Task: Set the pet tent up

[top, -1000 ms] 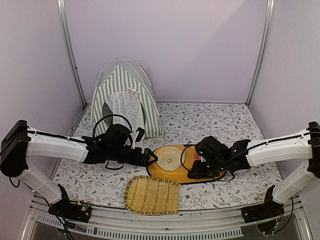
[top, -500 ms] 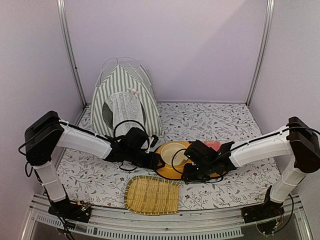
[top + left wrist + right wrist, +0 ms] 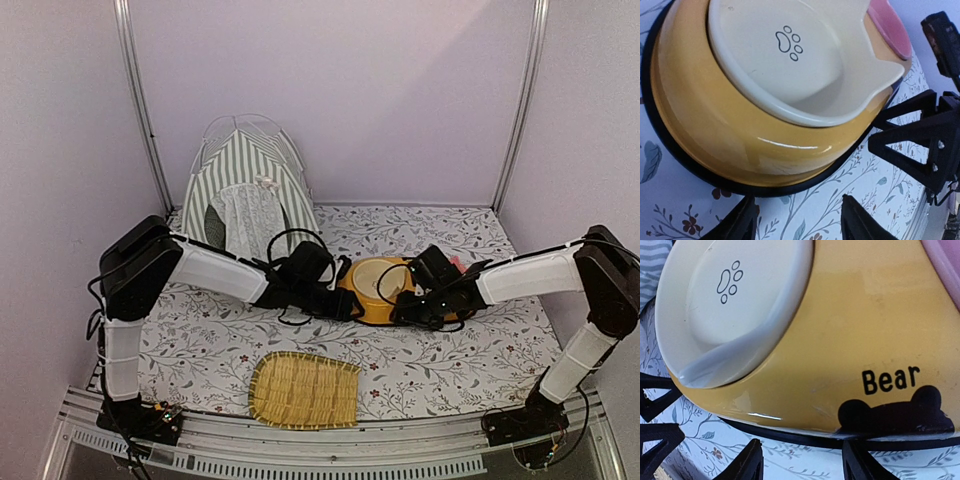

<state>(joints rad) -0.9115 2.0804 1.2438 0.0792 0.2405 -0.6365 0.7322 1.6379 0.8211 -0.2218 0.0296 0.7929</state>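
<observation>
The pet tent [image 3: 245, 190] stands upright at the back left, grey-green and white striped, with its lace curtain facing the front. Right of it a yellow feeder [image 3: 375, 290] rests on the table, holding a white paw-print bowl [image 3: 790, 55] and a pink bowl [image 3: 890, 30]. My left gripper [image 3: 345, 300] is at the feeder's left side; in the left wrist view it is open [image 3: 799, 200], the feeder's black base rim just beyond its tips. My right gripper [image 3: 405, 305] is at the feeder's right front, open [image 3: 802, 444], with only cloth between its fingers below the "Bear" wall [image 3: 855, 340].
A woven bamboo tray [image 3: 304, 390] lies near the front edge, in front of the feeder. A floral cloth [image 3: 200, 350] covers the table. Metal posts [image 3: 140, 110] and lilac walls close in the back and sides.
The feeder has moved away from the front edge toward the back, beside the tent, and both arms went with it. The left jaws narrowed and the right jaws widened.
</observation>
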